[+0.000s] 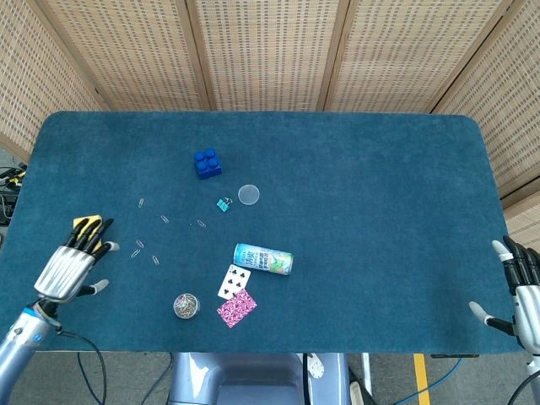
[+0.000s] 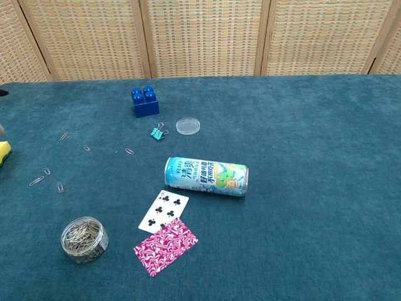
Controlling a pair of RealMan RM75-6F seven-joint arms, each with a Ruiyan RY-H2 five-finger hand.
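Head view has the left hand [image 1: 66, 272] at lower left, fingers [image 1: 91, 235] spread over the yellow sponge [image 1: 85, 224], gripping nothing. Right hand [image 1: 525, 295] sits open at the worktop's [image 1: 363, 211] lower-right edge.

Blue toy brick [image 1: 207, 163], clear round lid [image 1: 248, 195], teal binder clip [image 1: 224, 204], drink can [image 1: 262, 259] lying on its side, two playing cards [image 1: 235, 294], jar of paper clips [image 1: 186, 305], loose paper clips [image 1: 138, 248]

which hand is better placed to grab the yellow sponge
Left. The left hand hovers over the yellow sponge, fingers spread; the right hand sits at the table's far right edge.
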